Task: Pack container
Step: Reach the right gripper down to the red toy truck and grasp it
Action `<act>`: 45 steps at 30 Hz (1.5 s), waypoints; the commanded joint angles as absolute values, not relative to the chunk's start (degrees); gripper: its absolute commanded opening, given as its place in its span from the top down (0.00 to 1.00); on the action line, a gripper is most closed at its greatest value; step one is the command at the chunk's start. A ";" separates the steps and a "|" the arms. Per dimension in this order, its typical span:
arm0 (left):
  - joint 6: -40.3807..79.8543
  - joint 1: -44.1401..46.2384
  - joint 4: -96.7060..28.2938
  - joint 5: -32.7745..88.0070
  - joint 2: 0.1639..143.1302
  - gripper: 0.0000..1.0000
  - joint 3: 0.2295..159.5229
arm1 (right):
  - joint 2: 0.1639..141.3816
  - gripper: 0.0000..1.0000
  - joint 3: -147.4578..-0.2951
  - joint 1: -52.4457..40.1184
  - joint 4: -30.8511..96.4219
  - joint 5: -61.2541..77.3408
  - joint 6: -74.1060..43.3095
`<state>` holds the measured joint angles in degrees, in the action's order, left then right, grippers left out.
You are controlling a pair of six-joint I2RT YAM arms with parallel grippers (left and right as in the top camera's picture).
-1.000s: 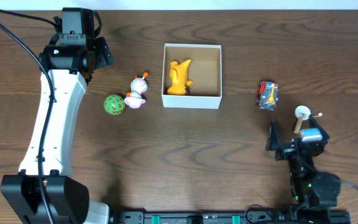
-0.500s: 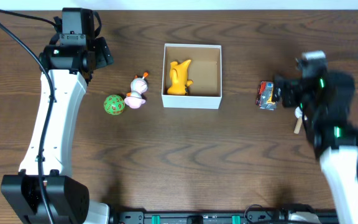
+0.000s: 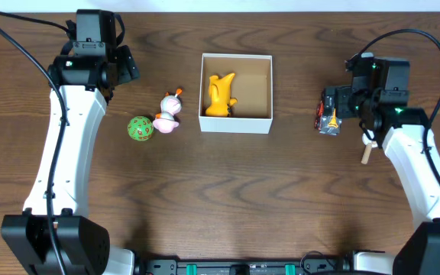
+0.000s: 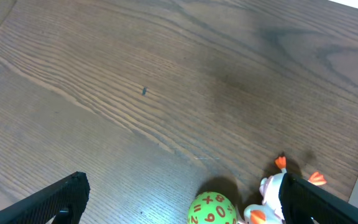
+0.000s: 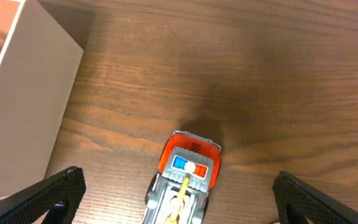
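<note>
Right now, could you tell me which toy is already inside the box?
The yellow toy; the ball, figure and car lie outside the box.

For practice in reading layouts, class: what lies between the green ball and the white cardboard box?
In the overhead view, a white-and-pink toy figure lies between the green ball and the container, nearer the ball.

Right claw has travelled from closer to the near edge of the tabletop to above the small red-and-grey toy truck; its arm now apparently part-covers the white wooden-stemmed toy.
</note>
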<state>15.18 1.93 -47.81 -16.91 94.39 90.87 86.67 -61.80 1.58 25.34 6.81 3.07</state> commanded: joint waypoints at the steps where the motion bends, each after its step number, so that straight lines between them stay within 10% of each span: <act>1: 15.11 1.72 -47.97 -17.47 94.48 0.02 90.98 | 88.09 0.01 -62.87 1.04 25.10 4.54 -0.58; 45: 15.11 1.72 -47.97 -17.47 94.48 0.02 90.98 | 105.14 0.06 -62.89 -3.66 22.13 -10.00 -4.12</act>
<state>15.18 1.93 -47.79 -16.91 94.39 90.87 104.97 -61.89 -3.97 22.44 -10.35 -2.85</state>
